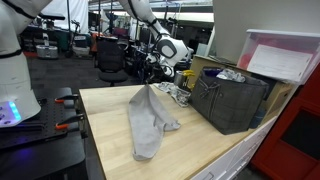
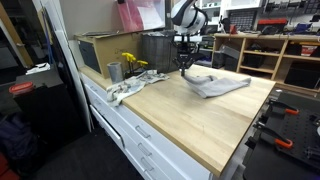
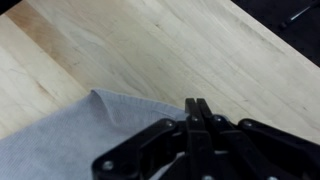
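1. Fingers [image 3: 197, 108] of the gripper [image 3: 197, 103] are pressed together, pinching one end of a grey cloth [image 3: 70, 140]. No gap shows between them in the wrist view.
2. In both exterior views the gripper [image 1: 150, 84] [image 2: 186, 68] hangs over the wooden desk [image 1: 105, 115] [image 2: 190, 125], toward the end where the bin stands.
3. The grey cloth [image 1: 148, 120] [image 2: 218, 85] is long and narrow. Its pinched end points up into the fingers, and the rest slopes down and lies rumpled on the middle of the desk top. Its long axis trails away from the bin end, and no part of it overhangs an edge.
4. Relative to the fingers, the cloth hangs just below them and spreads to one side. In the wrist view, bare wood fills the other side.
5. A dark grey fabric bin stands at the desk's end near the gripper, with a clear box with a white lid [image 1: 285, 55] behind it.
6. In an exterior view, a metal cup [image 2: 114, 71], something yellow [image 2: 133, 62] and a crumpled white rag [image 2: 125, 92] sit by the drawer-side edge, apart from the cloth.
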Robot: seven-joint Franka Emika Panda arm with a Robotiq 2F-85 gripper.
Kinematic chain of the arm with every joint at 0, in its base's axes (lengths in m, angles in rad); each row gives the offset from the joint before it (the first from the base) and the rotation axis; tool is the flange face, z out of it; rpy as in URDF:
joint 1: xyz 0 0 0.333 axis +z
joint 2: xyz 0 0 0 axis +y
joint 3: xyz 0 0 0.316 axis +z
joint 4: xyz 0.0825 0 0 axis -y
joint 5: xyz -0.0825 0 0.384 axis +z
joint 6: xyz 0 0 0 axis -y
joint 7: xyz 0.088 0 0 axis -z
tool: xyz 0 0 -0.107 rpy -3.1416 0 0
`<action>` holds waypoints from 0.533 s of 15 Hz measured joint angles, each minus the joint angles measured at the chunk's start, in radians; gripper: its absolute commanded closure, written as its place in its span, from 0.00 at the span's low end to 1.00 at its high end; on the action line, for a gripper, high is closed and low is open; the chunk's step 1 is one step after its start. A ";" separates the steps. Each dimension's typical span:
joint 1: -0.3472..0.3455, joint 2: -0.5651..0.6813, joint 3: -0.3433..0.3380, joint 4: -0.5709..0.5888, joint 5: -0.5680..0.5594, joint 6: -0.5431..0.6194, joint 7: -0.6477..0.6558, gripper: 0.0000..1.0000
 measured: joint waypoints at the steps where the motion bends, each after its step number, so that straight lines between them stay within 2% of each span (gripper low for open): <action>1: 0.024 0.012 0.000 0.037 -0.004 0.001 0.048 0.71; 2: 0.047 0.027 0.000 0.076 -0.014 0.001 0.094 0.70; 5: 0.103 0.073 0.000 0.177 -0.073 0.001 0.184 0.48; 8: 0.122 0.100 0.000 0.226 -0.116 0.001 0.212 0.26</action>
